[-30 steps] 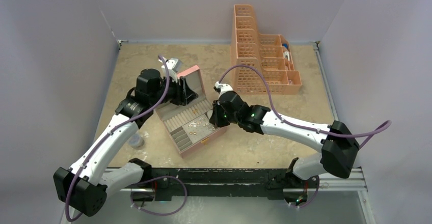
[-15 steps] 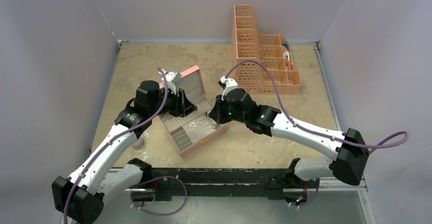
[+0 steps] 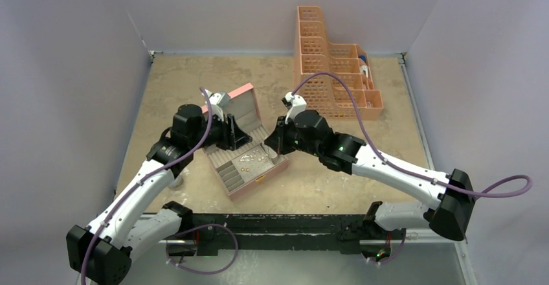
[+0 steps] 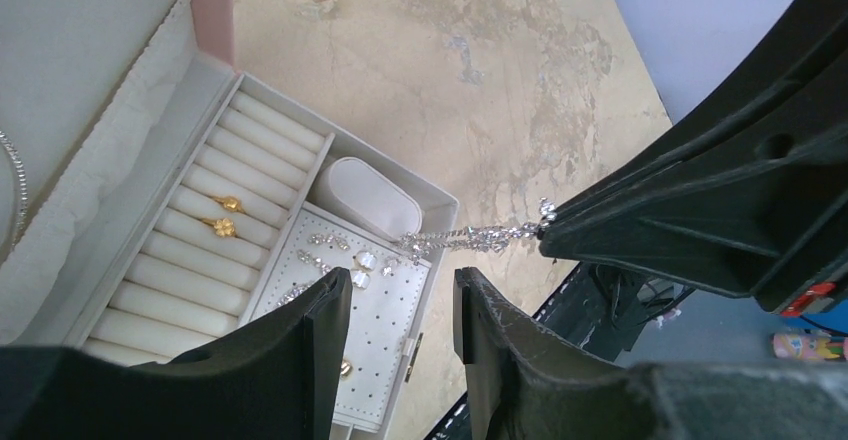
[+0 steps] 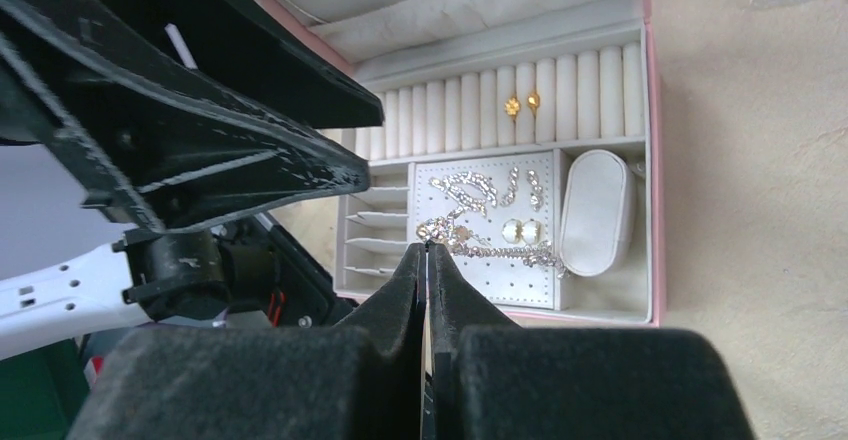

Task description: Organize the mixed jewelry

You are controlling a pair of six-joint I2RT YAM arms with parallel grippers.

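The pink jewelry box (image 3: pixel 259 176) lies open, its lid (image 3: pixel 240 105) upright. My right gripper (image 5: pixel 427 247) is shut on one end of a silvery sparkling chain (image 5: pixel 503 251), which trails down to the white studded panel (image 4: pixel 385 305); the chain (image 4: pixel 470 237) hangs taut from the right gripper (image 4: pixel 548 222). Other mixed jewelry sits inside: two gold rings (image 5: pixel 521 103) in the ring rolls, pearl studs (image 5: pixel 523 230) and silvery pieces (image 4: pixel 330 243). My left gripper (image 4: pixel 400 290) hovers open above the box, nothing between its fingers.
An orange slotted organiser rack (image 3: pixel 333 71) stands at the back right. A white cushion (image 4: pixel 372 195) fills a box compartment. A grey round disc (image 3: pixel 173 180) lies left of the box, partly behind the left arm. A thin necklace (image 4: pixel 18 185) hangs in the lid.
My right gripper has risen, pulling the chain up with it. The left gripper has shifted slightly nearer over the box, still open.
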